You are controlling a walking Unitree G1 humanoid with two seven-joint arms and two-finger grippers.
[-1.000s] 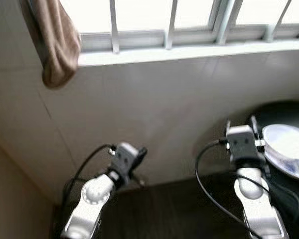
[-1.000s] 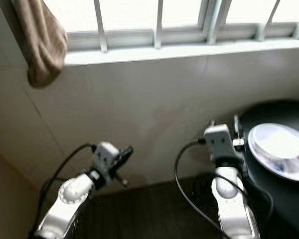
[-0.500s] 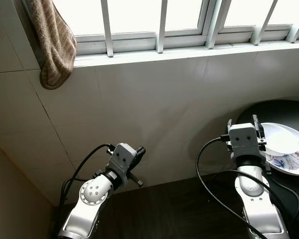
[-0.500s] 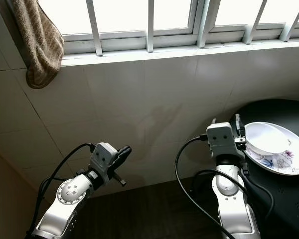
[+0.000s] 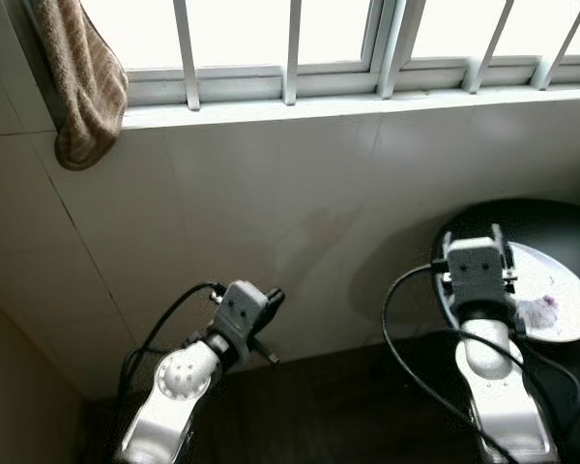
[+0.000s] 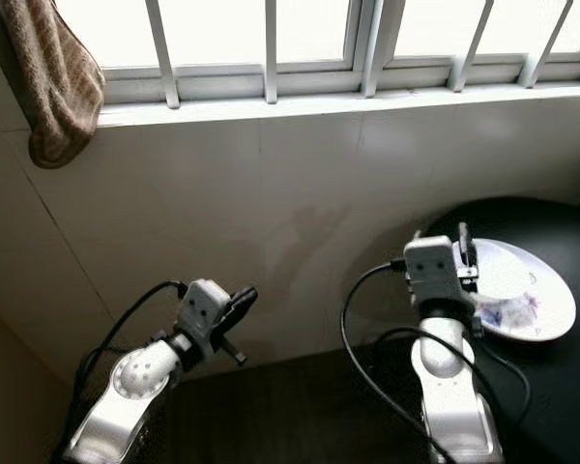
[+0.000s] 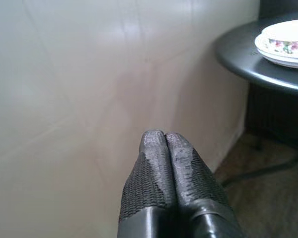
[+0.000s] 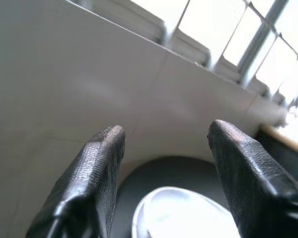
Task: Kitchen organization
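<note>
A white flowered plate [image 5: 565, 300] lies on a round black table [image 5: 561, 227] at the right, close to the tiled wall. In the left wrist view a shallow white bowl [image 7: 288, 33] rests on that plate [image 7: 283, 54]. My right gripper [image 5: 472, 236] is raised just left of the plate, open and empty, pointing at the wall above the plate [image 8: 184, 213]. My left gripper [image 5: 271, 298] is held low on the left, shut with nothing in it, its fingertips [image 7: 156, 141] pressed together and facing the wall.
A tiled wall [image 5: 300, 203] stands right in front, with a barred window and its sill [image 5: 300, 101] above. A brown towel [image 5: 82, 87] hangs at the upper left. Dark floor [image 5: 348, 406] lies below the arms.
The whole picture has shifted and tilted slightly, so the camera moved. Both arms moved along with it, still raised, and the fingers stand as before.
</note>
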